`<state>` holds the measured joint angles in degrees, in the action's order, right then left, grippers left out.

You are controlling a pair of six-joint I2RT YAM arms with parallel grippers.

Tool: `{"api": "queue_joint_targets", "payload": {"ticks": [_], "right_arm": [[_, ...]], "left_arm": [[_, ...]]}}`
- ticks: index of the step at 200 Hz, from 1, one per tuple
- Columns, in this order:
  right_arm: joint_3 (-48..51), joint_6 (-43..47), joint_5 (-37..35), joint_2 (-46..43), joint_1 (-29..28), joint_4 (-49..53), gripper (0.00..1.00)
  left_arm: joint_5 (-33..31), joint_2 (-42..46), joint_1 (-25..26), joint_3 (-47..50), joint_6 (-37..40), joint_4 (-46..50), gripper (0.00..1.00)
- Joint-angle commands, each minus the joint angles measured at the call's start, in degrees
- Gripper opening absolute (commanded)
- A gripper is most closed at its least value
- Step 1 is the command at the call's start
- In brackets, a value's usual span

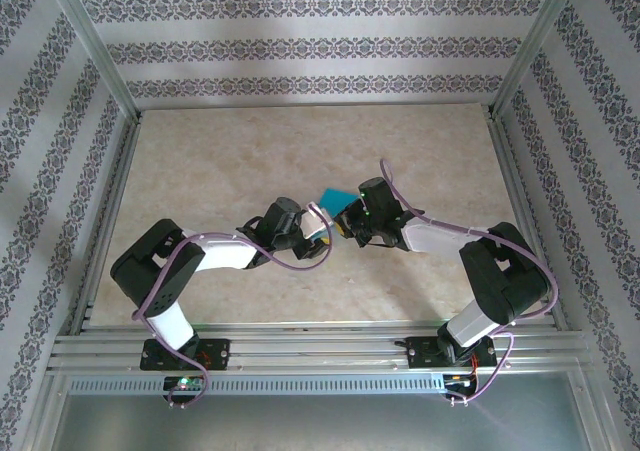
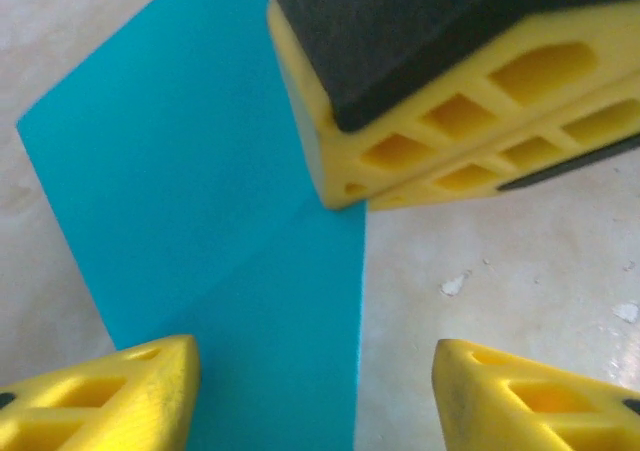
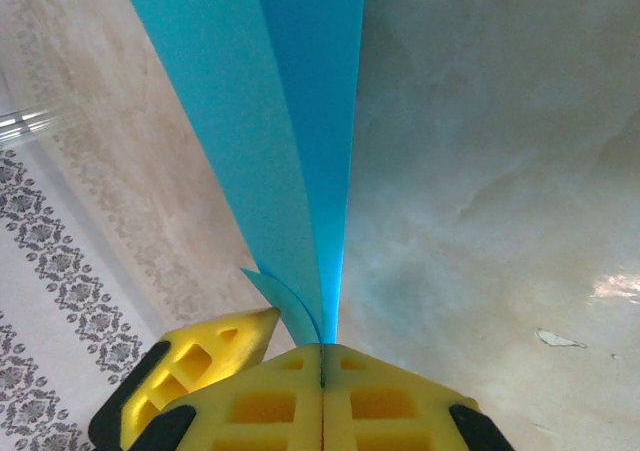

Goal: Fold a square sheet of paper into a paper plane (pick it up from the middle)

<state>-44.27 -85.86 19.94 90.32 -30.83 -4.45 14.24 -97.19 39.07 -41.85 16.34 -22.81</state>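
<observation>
The teal-blue square sheet of paper [image 1: 335, 199] is held up off the table, doubled over into two layers [image 3: 290, 121] with a faint crease across it [image 2: 180, 171]. My right gripper [image 3: 322, 349] is shut on the sheet's lower end, its yellow fingers [image 2: 450, 141] pressed together. My left gripper [image 2: 315, 371] is open just beside it, its two fingertips on either side of the paper's straight edge without touching it. One left fingertip [image 3: 230, 341] shows next to the right jaws. In the top view both grippers meet at the table's middle, left [image 1: 320, 228] and right [image 1: 350, 226].
The beige marbled table top [image 1: 250, 151] lies under the paper, framed by aluminium rails [image 1: 110, 171] and patterned walls. Purple cables [image 1: 290, 261] loop along both arms. Small white specks [image 2: 455, 284] mark the table below the left gripper.
</observation>
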Motion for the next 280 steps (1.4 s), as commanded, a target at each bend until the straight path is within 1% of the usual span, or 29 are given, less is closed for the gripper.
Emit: {"api": "queue_joint_targets", "payload": {"ticks": [1,9,39,61,109,136,160,183,230,246,280], "right_arm": [[-1.26,-1.21,1.83,0.16,0.77,1.02,0.07],[-1.25,-1.25,2.19,0.2,0.77,1.02,0.07],[-1.26,-1.35,2.43,0.38,0.86,1.01,0.07],[-1.17,-1.59,2.64,0.47,0.86,1.02,0.08],[-1.34,-1.81,3.31,0.8,0.86,1.02,0.08],[-1.52,-1.84,3.82,1.16,0.86,1.09,0.09],[-1.61,-1.82,3.96,1.41,0.84,1.03,0.12],[-1.68,-1.5,3.83,1.39,0.77,1.24,0.18],[-1.52,0.44,1.89,-0.08,1.1,2.28,0.41],[-1.43,2.06,0.85,-1.22,1.54,2.88,0.49],[-1.26,7.02,-2.92,-4.41,2.93,6.35,0.62]], "left_arm": [[-1.93,-0.71,0.75,0.7,1.67,-5.62,0.57],[-2.32,-0.81,0.75,0.88,1.64,-5.88,0.54],[-2.91,-1.13,0.75,0.98,1.68,-5.74,0.47],[-3.08,-1.33,0.75,1.28,1.8,-5.56,0.46],[-3.49,-2.47,0.75,0.98,2.21,-4.98,0.48],[-3.67,-2.73,0.75,0.8,1.94,-5.22,0.43],[-3.43,-2.73,0.75,0.88,1.52,-5.17,0.37],[-3.08,-2.73,0.75,1.13,0.6,-5.27,0.33],[-2.16,-2.94,0.8,1.68,-2.67,-5.45,0.25],[-2.08,-2.92,0.76,1.88,-4.88,-5.58,0.22],[-1.42,-2.28,0.75,2.15,-11.99,-5.31,0.21]]}}
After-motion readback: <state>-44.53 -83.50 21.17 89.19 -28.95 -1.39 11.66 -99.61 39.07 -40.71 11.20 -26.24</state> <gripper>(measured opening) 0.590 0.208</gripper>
